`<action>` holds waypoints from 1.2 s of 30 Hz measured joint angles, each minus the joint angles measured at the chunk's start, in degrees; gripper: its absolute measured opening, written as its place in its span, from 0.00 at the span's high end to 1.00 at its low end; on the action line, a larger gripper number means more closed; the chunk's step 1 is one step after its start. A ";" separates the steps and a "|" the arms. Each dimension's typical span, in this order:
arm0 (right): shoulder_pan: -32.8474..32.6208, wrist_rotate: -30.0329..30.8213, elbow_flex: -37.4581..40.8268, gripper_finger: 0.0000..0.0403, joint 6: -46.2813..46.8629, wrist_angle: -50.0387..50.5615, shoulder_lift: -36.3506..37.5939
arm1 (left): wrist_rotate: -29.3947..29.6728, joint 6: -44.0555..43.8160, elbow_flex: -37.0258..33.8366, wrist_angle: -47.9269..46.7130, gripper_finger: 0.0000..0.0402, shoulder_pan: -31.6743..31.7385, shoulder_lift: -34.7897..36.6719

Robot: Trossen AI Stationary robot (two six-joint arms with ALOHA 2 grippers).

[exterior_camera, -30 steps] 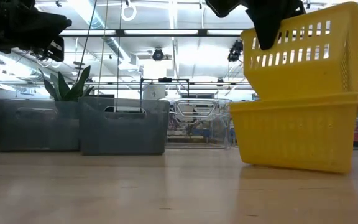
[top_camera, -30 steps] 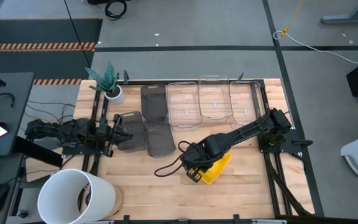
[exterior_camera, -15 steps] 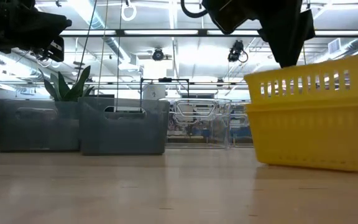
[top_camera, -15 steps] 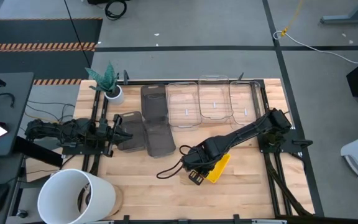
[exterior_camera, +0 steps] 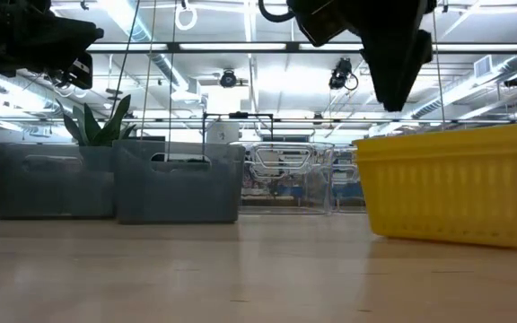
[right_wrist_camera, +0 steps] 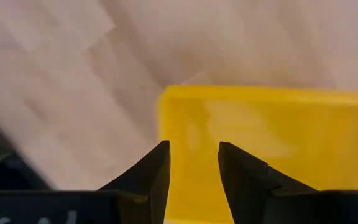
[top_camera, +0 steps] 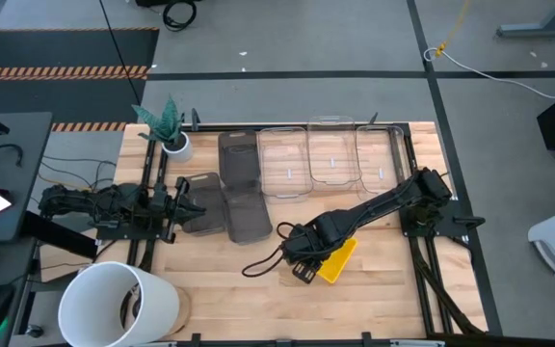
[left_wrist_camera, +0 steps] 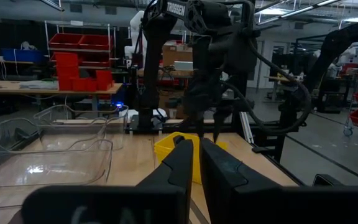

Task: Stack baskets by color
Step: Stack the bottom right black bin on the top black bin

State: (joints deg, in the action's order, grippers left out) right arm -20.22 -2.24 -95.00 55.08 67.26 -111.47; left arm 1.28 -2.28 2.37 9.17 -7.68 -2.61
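Note:
Yellow baskets [top_camera: 341,258] sit nested in one stack [exterior_camera: 451,193] on the table's right-centre. My right gripper [right_wrist_camera: 189,149] hangs open just above the stack's end wall [right_wrist_camera: 166,124], pointing down, clear of the rim in the low view [exterior_camera: 392,106]. Three dark grey baskets [top_camera: 239,193] stand left of centre and three clear baskets [top_camera: 330,159] stand along the far edge, all on their bottoms. My left gripper [left_wrist_camera: 196,146] stays shut and level at the table's left side [top_camera: 189,204], away from every basket.
A small white plant pot [top_camera: 174,145] stands at the far left corner and a big white bucket [top_camera: 118,304] at the near left. A black cable [top_camera: 263,260] loops in the air beside the right gripper. Bare wood lies along the near edge.
The upper yellow basket, tilted and held high by my right gripper, has dropped into the lower one and now sits level, nested in it. My right gripper has let go of it and gone slightly down, now hanging just above the rim.

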 joint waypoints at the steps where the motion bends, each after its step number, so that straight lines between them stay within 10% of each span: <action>1: -0.01 1.73 0.00 0.65 -1.72 0.76 0.03 | 0.00 0.00 0.00 0.00 0.92 0.00 0.00; 13: 1.32 13.26 3.51 0.71 -20.98 -0.97 3.75 | -0.02 0.00 0.00 0.00 0.91 0.00 0.00; 36: 4.15 18.85 37.24 0.75 -42.32 -40.15 40.35 | 0.00 0.00 0.00 0.00 0.91 0.00 0.02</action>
State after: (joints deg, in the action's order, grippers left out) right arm -16.07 16.61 -57.77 12.77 27.11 -71.12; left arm 1.28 -2.28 2.37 9.17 -7.68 -2.59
